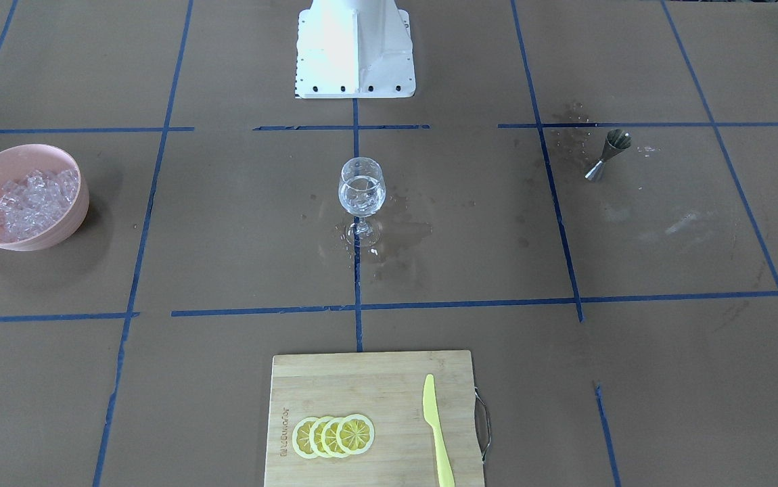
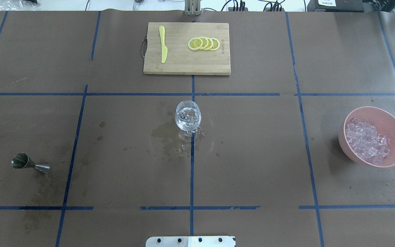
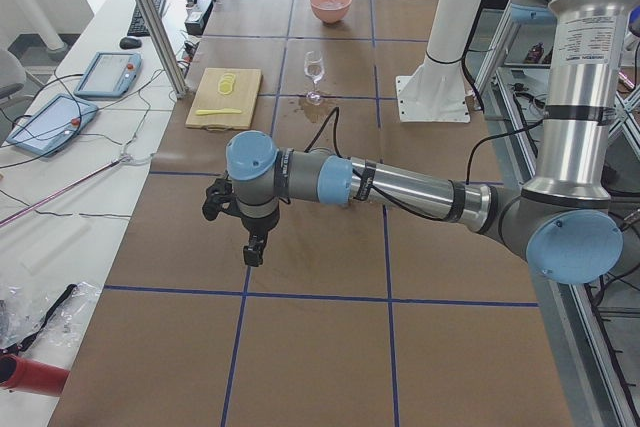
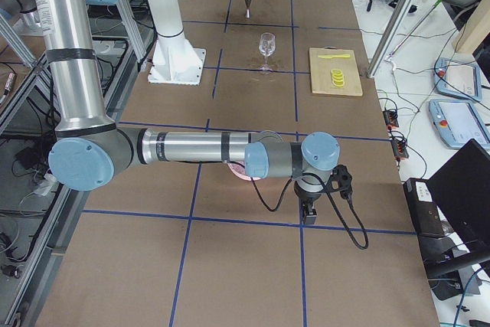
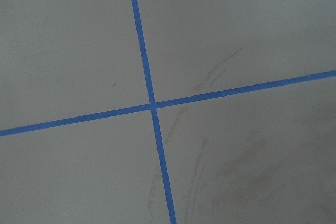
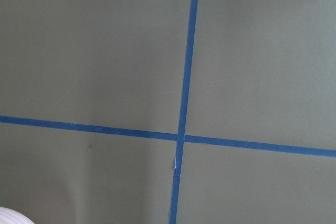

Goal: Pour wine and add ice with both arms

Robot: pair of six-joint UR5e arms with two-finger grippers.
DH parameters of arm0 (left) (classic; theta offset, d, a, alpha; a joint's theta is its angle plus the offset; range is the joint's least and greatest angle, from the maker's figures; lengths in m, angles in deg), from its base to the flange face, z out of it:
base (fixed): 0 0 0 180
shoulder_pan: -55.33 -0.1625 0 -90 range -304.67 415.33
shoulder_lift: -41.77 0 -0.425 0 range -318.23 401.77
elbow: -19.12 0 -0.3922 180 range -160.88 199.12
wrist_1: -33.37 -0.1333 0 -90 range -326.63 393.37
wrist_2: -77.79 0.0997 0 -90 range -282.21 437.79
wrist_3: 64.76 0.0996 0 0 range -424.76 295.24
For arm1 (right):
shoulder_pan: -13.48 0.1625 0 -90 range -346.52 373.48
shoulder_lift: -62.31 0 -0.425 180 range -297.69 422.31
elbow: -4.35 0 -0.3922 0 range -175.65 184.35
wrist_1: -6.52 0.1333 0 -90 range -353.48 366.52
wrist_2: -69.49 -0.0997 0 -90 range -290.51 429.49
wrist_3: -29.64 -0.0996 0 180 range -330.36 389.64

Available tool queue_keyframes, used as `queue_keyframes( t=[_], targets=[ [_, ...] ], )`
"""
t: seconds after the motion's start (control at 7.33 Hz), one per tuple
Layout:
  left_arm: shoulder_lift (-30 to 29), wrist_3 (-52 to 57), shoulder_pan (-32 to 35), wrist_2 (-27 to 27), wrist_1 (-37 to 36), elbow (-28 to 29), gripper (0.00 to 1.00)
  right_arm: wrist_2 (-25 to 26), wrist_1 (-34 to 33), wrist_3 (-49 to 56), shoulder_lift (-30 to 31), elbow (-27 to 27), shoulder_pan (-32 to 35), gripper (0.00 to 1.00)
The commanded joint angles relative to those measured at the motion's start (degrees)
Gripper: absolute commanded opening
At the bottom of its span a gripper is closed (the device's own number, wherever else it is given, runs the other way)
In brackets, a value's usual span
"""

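A wine glass [image 1: 362,189] stands at the table's middle, holding clear wine and a few ice cubes; it also shows in the overhead view [image 2: 188,118]. A pink bowl [image 1: 67,226] of ice [image 1: 30,199] sits on my right side [image 2: 343,144]. A steel jigger [image 2: 29,163] stands upright on my left. My left gripper [image 3: 254,247] shows only in the exterior left view, away from the glass; I cannot tell whether it is open. My right gripper [image 4: 310,212] shows only in the exterior right view, just beyond the bowl; I cannot tell its state either.
A wet patch [image 2: 168,137] spreads around the glass's foot. A bamboo cutting board [image 2: 183,63] at the far side carries lemon slices [image 2: 204,43] and a yellow knife [image 2: 163,44]. The white pedestal [image 1: 355,47] stands at my base. Both wrist views show taped table, the right one also the bowl's edge.
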Motion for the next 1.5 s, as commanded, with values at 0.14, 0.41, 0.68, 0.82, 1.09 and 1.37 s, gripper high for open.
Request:
queue_keyframes(
  t=[0.14,0.41,0.68,0.82,1.09,1.37],
  targets=[
    [0.2,-0.1,-0.1,-0.7,4.5,1.9,1.00,-1.2,0.6,0.1,0.7,-0.3,-0.6,1.00],
    [-0.5,-0.1,0.0,-0.7,4.8,1.7,1.00,-1.3,0.6,0.1,0.6,-0.1,-0.6,1.00],
    [-0.2,-0.1,0.4,-0.6,4.7,2.0,1.00,-1.5,0.5,0.1,0.8,-0.2,-0.6,1.00],
    [0.0,-0.1,0.4,-0.5,4.6,2.1,1.00,-1.5,0.5,0.1,0.8,-0.1,-0.6,1.00],
    [1.1,-0.4,0.4,-0.1,4.5,2.8,1.00,-1.5,0.5,0.1,0.7,-0.3,-0.6,1.00],
    [3.0,-0.1,0.4,0.1,4.6,3.1,1.00,-1.2,0.5,0.1,0.7,-0.4,-0.6,1.00]
  ],
)
